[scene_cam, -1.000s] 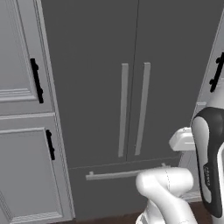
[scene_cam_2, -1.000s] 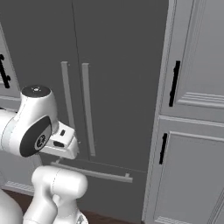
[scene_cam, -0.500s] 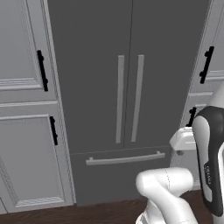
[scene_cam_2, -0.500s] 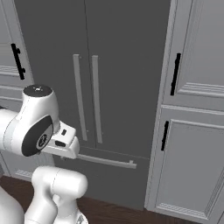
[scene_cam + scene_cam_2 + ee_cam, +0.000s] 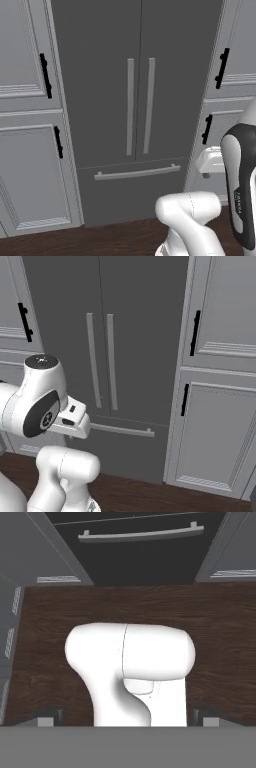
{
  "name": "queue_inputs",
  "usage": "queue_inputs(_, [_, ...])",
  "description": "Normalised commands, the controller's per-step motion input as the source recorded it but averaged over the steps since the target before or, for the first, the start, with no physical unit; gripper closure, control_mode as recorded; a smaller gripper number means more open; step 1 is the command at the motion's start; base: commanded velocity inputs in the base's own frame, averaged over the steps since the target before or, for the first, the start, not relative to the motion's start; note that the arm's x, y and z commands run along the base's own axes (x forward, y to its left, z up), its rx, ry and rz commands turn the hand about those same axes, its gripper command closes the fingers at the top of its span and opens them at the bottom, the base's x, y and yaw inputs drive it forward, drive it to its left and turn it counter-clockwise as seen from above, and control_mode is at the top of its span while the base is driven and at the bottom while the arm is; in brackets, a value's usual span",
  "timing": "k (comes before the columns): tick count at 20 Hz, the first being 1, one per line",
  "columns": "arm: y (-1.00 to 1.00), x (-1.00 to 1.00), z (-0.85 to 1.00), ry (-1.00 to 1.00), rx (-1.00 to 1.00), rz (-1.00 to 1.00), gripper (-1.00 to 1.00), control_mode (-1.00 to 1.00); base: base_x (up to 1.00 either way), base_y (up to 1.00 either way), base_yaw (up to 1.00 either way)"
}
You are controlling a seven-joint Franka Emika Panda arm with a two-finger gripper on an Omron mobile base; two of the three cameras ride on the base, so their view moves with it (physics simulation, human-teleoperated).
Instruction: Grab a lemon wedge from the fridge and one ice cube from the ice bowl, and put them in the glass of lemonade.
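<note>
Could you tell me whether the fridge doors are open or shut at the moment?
Shut: both doors of the fridge sit flush, handles side by side, no interior showing.

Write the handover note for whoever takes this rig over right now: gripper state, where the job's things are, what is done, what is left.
Gripper: open, holding nothing, pointing down at the wood floor.
Fridge: straight ahead between grey cabinets, both doors and the bottom drawer shut.
Done: nothing visible yet; the fridge is untouched.
Left: open a fridge door by its bar handle, take the lemon wedge, fetch an ice cube from the ice bowl, put both in the lemonade.
</note>
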Motion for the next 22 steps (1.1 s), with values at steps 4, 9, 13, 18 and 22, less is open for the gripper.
queue_inputs(4, [0.0, 0.0, 0.0, 0.0, 0.0, 0.0, -1.0, 1.0, 0.04, 0.47, -0.09])
queue_inputs(9, [0.0, 0.0, 0.0, 0.0, 0.0, 0.0, -1.0, 1.0, 0.12, 0.23, -0.01])
queue_inputs(13, [0.0, 0.0, 0.0, 0.0, 0.0, 0.0, -1.0, 1.0, 0.0, 0.0, 0.01])
queue_inputs(18, [0.0, 0.0, 0.0, 0.0, 0.0, 0.0, -1.0, 1.0, 0.0, 0.0, 0.0])
queue_inputs(22, [0.0, 0.06, 0.0, 0.0, 0.0, 0.0, -1.0, -1.0, 0.0, 0.0, 0.0])
